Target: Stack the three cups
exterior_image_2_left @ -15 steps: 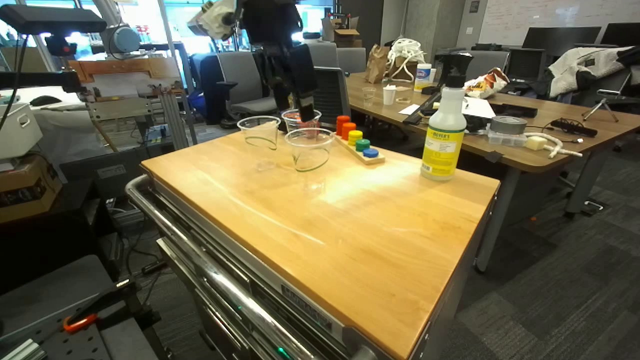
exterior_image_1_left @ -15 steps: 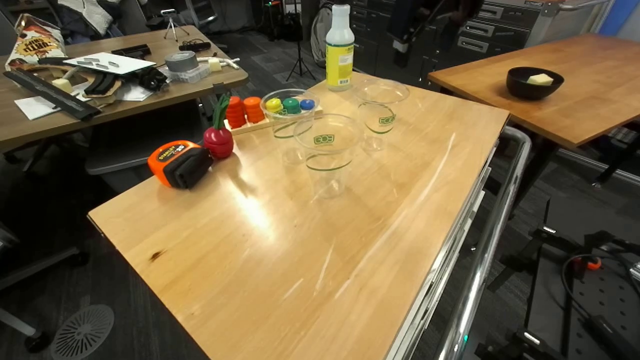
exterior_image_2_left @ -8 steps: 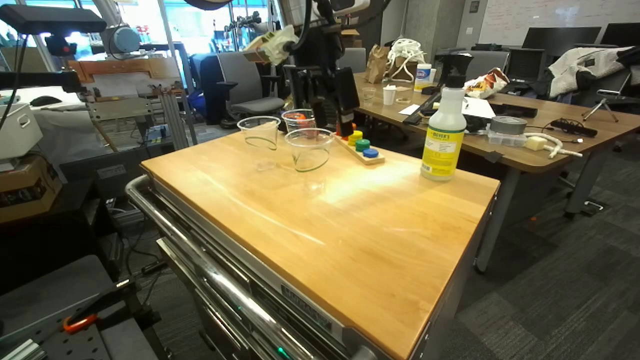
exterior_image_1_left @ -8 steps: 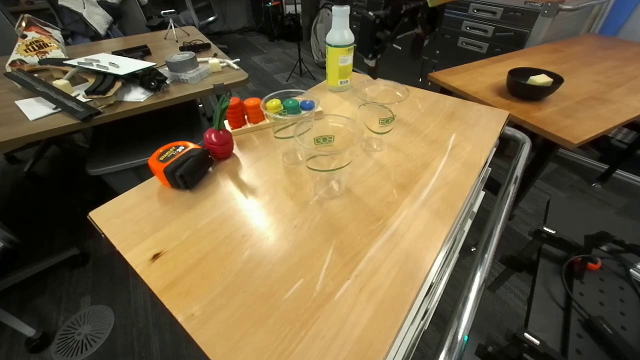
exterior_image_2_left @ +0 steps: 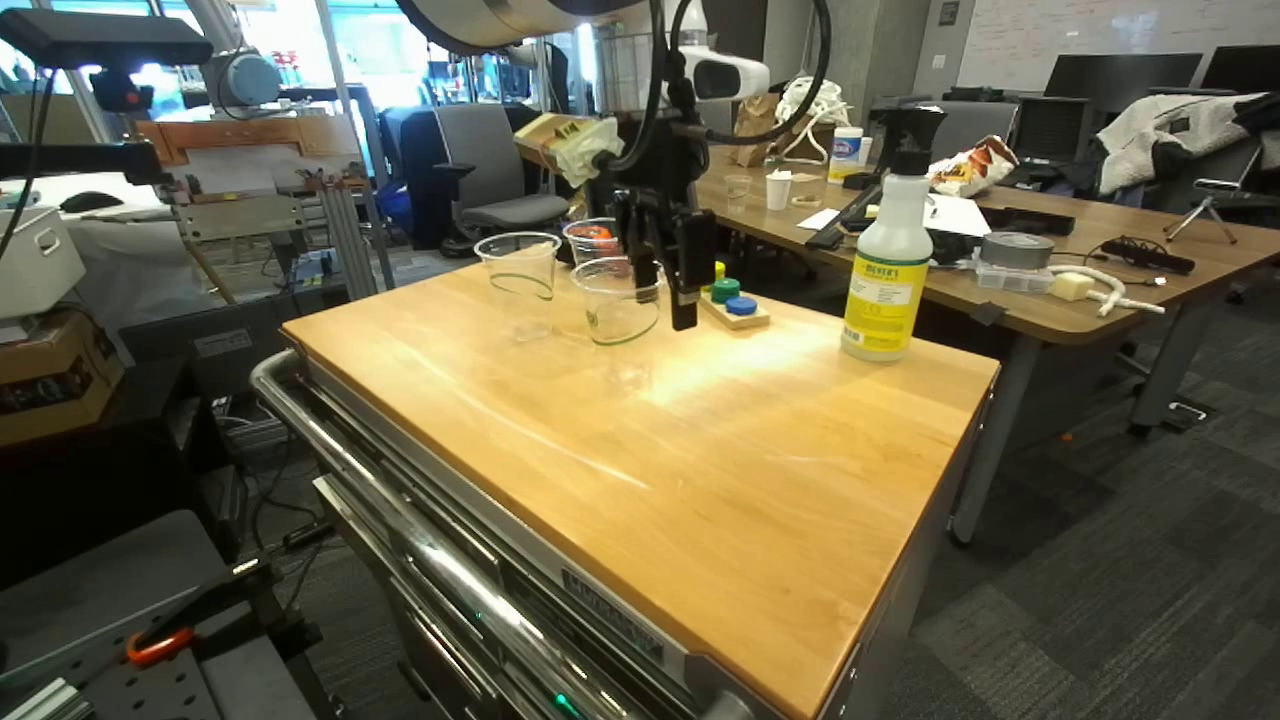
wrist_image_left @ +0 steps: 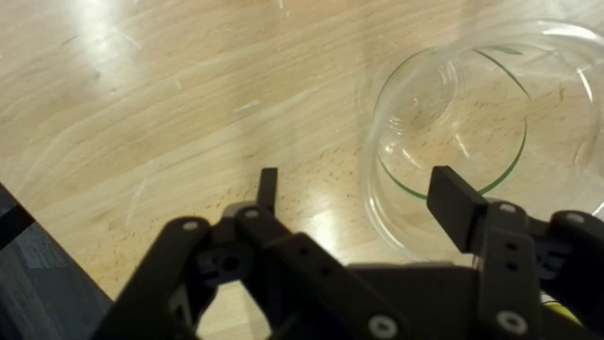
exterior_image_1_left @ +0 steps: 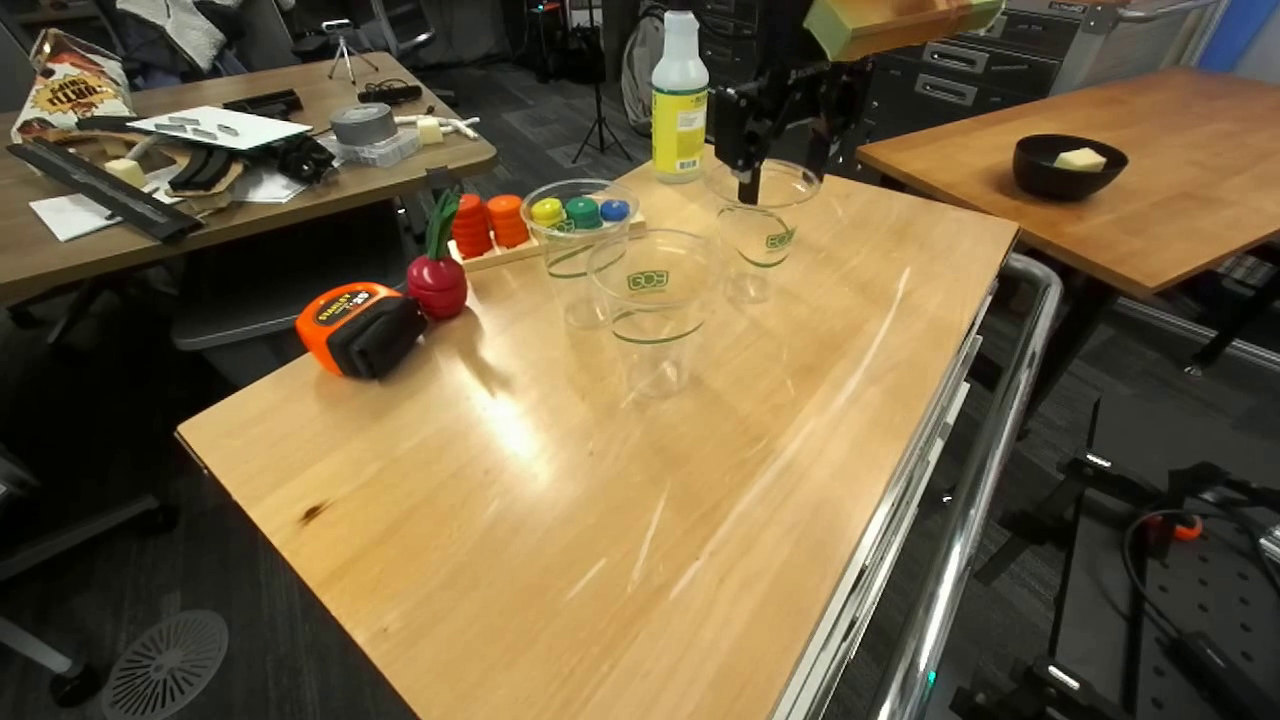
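Observation:
Three clear cups with green bands stand upright and apart on the wooden table. The cup nearest the bottle [exterior_image_1_left: 762,240] also shows in the other views [exterior_image_2_left: 617,330] [wrist_image_left: 453,146]. A second cup [exterior_image_1_left: 655,325] shows too [exterior_image_2_left: 517,285]. The third cup [exterior_image_1_left: 578,258] stands by the coloured pegs, partly hidden behind another [exterior_image_2_left: 597,240]. My gripper [exterior_image_1_left: 785,175] is open and empty at the rim of the cup nearest the bottle [exterior_image_2_left: 665,300]. In the wrist view the jaws [wrist_image_left: 351,191] lie either side of that rim: one finger outside, one over the cup. I cannot tell whether it dips inside.
A yellow-labelled spray bottle [exterior_image_1_left: 680,120] stands beyond the gripper [exterior_image_2_left: 885,290]. A wooden peg board with coloured rings [exterior_image_1_left: 505,235] lies along the edge [exterior_image_2_left: 735,310]. A toy radish [exterior_image_1_left: 437,280] and an orange tape measure [exterior_image_1_left: 360,328] stand near it. A metal rail [exterior_image_1_left: 985,480] runs along one side.
My gripper has come down and across from above the back of the table to the cup nearest the bottle. That cup's logo has shifted slightly. The other cups have not moved.

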`<state>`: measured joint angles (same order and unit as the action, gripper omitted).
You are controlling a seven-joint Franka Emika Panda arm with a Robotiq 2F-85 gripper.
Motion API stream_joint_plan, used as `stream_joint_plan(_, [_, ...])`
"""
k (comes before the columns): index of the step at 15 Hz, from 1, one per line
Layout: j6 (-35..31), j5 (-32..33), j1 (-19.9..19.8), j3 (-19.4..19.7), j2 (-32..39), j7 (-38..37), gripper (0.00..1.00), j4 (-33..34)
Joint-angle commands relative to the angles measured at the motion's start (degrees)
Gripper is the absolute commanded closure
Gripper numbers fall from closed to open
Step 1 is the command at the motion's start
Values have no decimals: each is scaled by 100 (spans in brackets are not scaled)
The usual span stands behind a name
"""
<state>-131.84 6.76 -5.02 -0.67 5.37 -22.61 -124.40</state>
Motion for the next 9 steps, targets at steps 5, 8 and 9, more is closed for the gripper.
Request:
stream_joint_plan(5, [433, -663, 174, 104, -143, 399, 82, 183])
stream_joint_plan(8, [573, -819, 156, 120, -335, 445, 100, 98])
stream_joint_plan(9, [625, -832, 149, 132, -368, 435, 100, 88])
